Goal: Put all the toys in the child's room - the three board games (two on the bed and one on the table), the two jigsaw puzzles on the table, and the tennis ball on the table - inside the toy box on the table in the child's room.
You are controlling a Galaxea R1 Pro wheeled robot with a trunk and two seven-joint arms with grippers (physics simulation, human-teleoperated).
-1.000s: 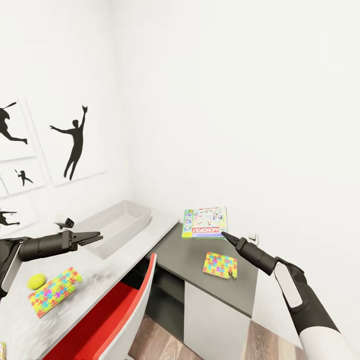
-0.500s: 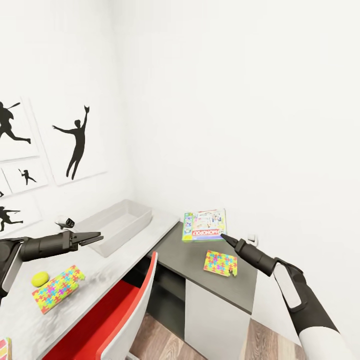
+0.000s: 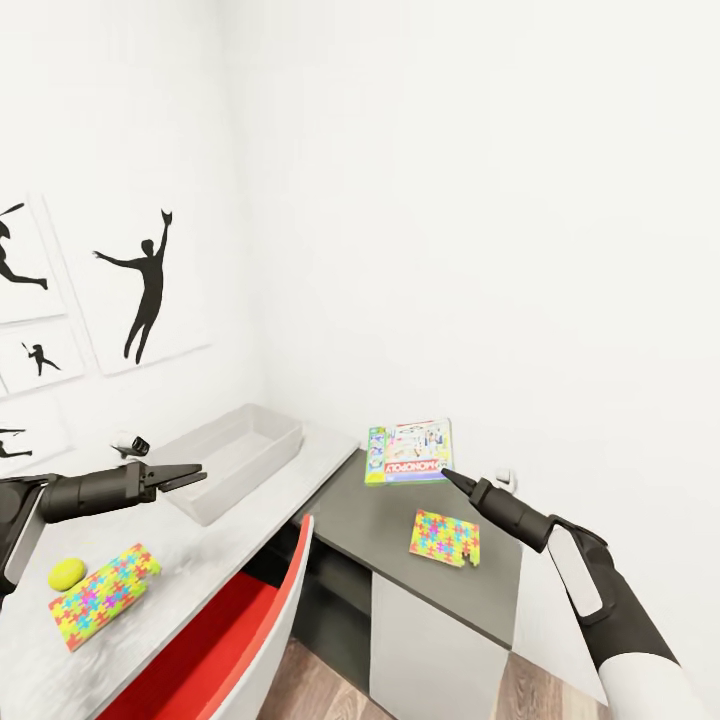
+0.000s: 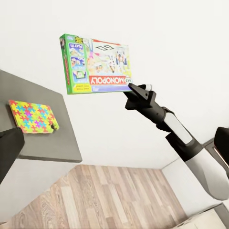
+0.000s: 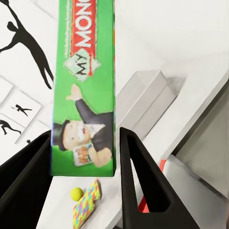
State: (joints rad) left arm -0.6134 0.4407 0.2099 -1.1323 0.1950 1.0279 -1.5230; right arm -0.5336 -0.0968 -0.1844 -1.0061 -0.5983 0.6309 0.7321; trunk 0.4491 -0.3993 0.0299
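Right of centre in the head view, the right gripper (image 3: 447, 474) is clamped on the near edge of a flat green-bordered printed Monopoly game box (image 3: 408, 451), holding it in the air above the dark grey desk top (image 3: 372, 516). Below it a thin square multicolour jigsaw puzzle sheet (image 3: 444, 536) lies flat on that top. At centre left, the shallow plain grey toy bin (image 3: 232, 459) sits on the light grey desk top (image 3: 190, 572). The left gripper (image 3: 186, 475) hovers just beside the bin with its fingers wide apart and nothing between them. At lower left, a second puzzle sheet (image 3: 93, 594) lies beside a small yellow-green ball (image 3: 67, 573). A red-seated chair (image 3: 232, 640) stands at the desk.
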